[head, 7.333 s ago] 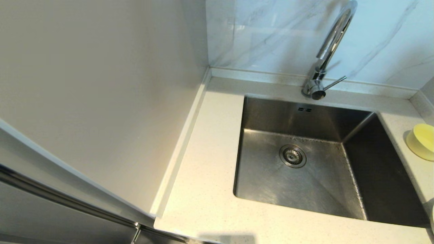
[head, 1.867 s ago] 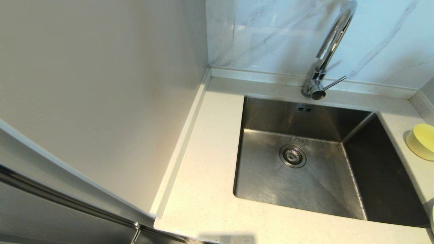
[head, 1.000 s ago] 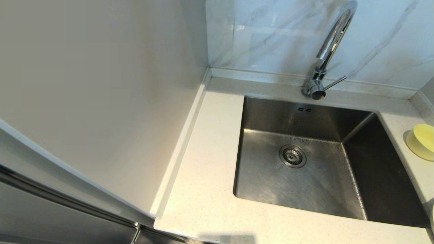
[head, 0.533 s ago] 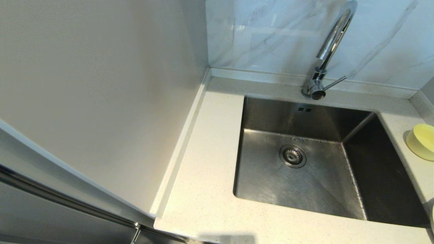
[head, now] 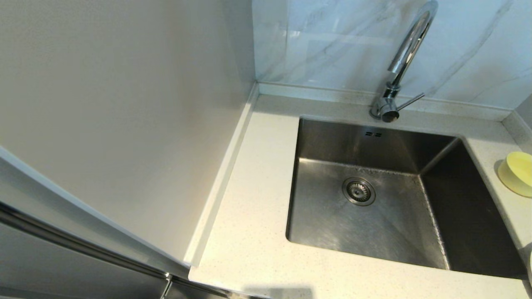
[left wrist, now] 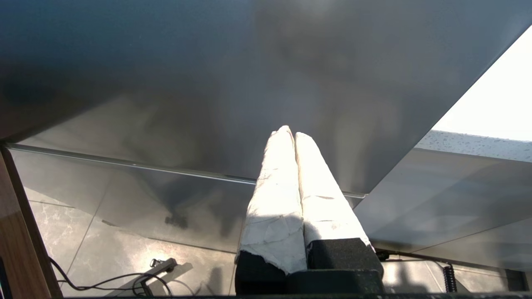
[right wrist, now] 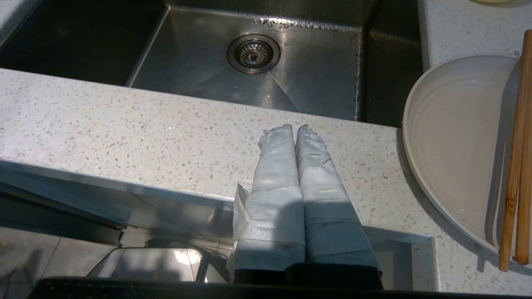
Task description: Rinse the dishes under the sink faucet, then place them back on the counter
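Observation:
The chrome gooseneck faucet (head: 399, 66) stands behind the steel sink (head: 332, 216), whose basin holds nothing; no water runs. The pastel-yellow bowl (head: 517, 172) sits on the counter (head: 249, 207) at the sink's right. In the right wrist view the cream plate (right wrist: 453, 137) lies on the counter (right wrist: 166, 124) right of the sink (right wrist: 291, 79), with the brown chopsticks (right wrist: 515, 158) resting along its right side. My right gripper (right wrist: 293, 126) is shut and empty above the counter's front edge, left of the plate. My left gripper (left wrist: 289, 131) is shut and empty, parked low beside a grey panel.
A tall pale side wall (head: 124, 104) rises at the counter's left, and the veined marble wall (head: 332, 41) runs behind the faucet. A grey cabinet panel (left wrist: 208, 83) fills the left wrist view, with floor tiles and a cable below.

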Available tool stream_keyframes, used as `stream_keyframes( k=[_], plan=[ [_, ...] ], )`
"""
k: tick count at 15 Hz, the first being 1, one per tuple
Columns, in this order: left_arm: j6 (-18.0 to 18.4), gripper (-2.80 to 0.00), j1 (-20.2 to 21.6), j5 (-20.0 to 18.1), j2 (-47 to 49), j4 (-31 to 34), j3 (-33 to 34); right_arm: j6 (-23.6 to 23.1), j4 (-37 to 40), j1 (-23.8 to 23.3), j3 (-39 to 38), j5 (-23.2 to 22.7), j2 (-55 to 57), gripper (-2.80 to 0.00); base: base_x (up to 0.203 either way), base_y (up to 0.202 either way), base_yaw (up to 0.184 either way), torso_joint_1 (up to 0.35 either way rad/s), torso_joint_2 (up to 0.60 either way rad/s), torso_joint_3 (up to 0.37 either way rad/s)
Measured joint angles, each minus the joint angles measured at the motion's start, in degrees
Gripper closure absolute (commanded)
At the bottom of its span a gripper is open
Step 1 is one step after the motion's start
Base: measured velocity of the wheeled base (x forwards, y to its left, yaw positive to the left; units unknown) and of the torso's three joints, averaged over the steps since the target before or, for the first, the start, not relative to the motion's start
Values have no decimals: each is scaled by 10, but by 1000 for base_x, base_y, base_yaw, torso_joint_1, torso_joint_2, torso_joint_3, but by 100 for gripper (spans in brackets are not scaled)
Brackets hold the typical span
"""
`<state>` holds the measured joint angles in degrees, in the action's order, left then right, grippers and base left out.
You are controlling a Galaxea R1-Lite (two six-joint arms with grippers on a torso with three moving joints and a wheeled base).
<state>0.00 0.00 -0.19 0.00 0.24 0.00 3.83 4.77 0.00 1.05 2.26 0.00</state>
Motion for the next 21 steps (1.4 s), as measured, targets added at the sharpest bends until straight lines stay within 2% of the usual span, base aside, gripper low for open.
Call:
stream_keyframes(
  k=[21],
  plan=[
    [0, 0, 0, 0, 0, 0, 0, 0, 0, 0, 0, 0, 0, 0, 0, 0, 0, 0, 0, 0]
  ],
)
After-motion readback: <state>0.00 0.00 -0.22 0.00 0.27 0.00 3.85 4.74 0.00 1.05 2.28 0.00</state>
